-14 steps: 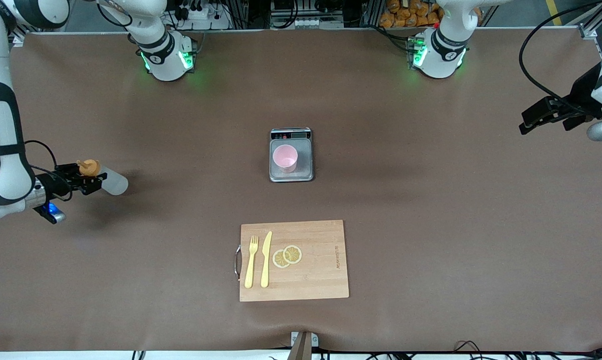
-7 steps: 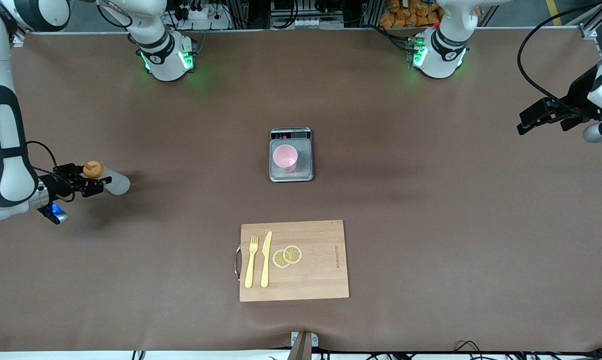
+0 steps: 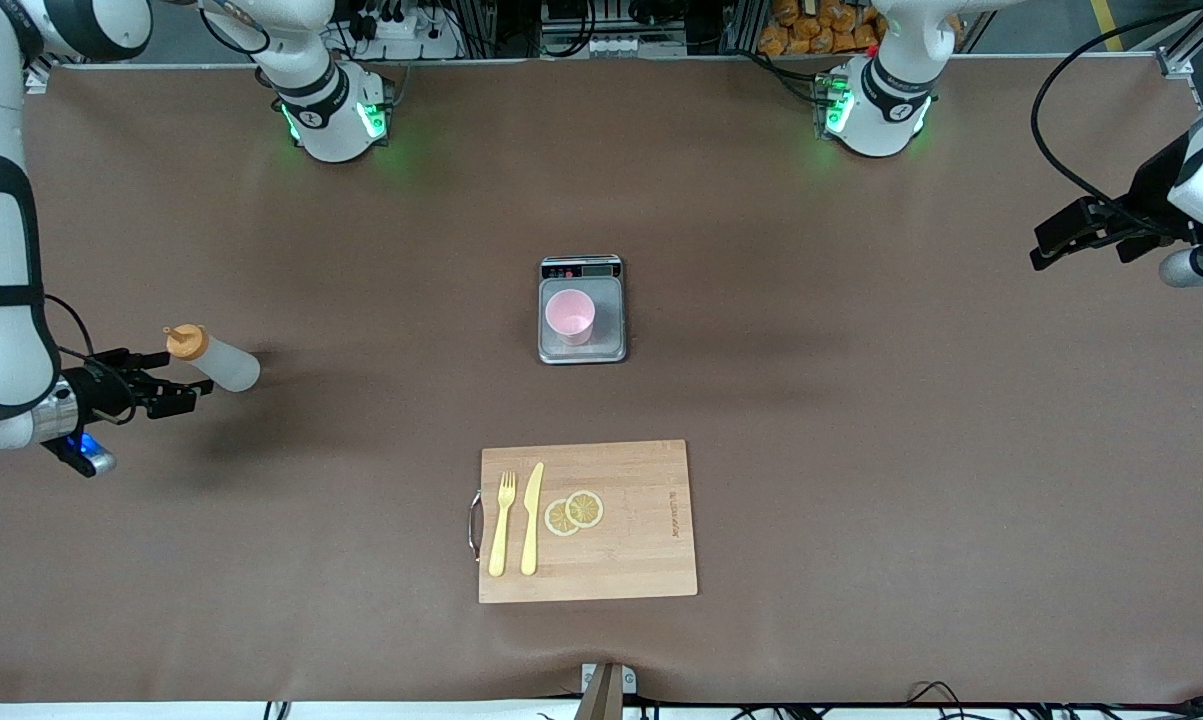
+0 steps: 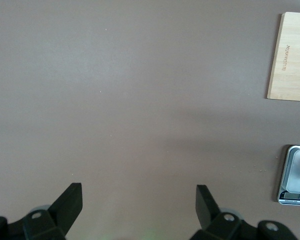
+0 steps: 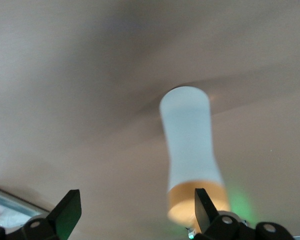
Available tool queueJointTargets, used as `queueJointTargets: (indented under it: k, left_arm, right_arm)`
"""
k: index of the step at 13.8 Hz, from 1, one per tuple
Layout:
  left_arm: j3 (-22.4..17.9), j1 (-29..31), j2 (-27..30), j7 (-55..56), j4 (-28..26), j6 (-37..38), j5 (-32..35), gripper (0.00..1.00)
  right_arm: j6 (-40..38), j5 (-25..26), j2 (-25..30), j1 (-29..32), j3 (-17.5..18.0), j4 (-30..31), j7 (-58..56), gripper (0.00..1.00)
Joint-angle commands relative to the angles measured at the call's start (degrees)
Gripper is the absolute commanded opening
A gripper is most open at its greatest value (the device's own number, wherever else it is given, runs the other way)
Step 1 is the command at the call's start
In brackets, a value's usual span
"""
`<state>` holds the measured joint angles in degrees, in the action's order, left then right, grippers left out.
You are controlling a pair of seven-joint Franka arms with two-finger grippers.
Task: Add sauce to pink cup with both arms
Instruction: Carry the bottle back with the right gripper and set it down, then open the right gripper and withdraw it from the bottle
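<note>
The sauce bottle point(image 3: 213, 361), whitish with an orange cap, stands on the table near the right arm's end. My right gripper point(image 3: 181, 381) is open and empty just beside it, a little nearer the front camera. In the right wrist view the bottle point(image 5: 189, 145) lies close by one finger of my right gripper point(image 5: 137, 200), not between the jaws. The pink cup point(image 3: 570, 316) stands upright on a small scale point(image 3: 607, 332) at the table's middle. My left gripper point(image 3: 1045, 252) is open and empty, up in the air over the left arm's end; in the left wrist view my left gripper point(image 4: 139, 192) has only bare table under it.
A wooden cutting board point(image 3: 641, 540) lies nearer the front camera than the scale, with a yellow fork point(image 3: 502, 523), a yellow knife point(image 3: 532, 518) and two lemon slices point(image 3: 573, 513) on it. The board's edge point(image 4: 290, 57) and the scale point(image 4: 296, 175) show in the left wrist view.
My right gripper has opened, let go of the sauce bottle and drawn back from it. The bottle stays standing. My left gripper has hardly moved.
</note>
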<state>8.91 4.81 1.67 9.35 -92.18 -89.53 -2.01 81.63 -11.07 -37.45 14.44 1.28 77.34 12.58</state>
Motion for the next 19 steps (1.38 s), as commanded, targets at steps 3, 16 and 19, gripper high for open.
queueJointTargets:
  k: [3,16,19]
  left_arm:
    - [0.5,0.3,0.5,0.8,-0.4,0.3,-0.3,1.0]
    - [0.5,0.2,0.5,0.8,-0.6,0.3,-0.3,1.0]
    - [0.5,0.2,0.5,0.8,-0.8,0.3,-0.3,1.0]
  right_arm:
    - [-1.8,3.6,9.6,-7.0,0.1,-0.4,1.3,1.0]
    - [1.0,8.4,30.1,-13.0,-0.1,1.2,-5.7,1.0]
    - [3.3,8.9,35.5,-12.7,-0.2,4.4,-6.7,1.0]
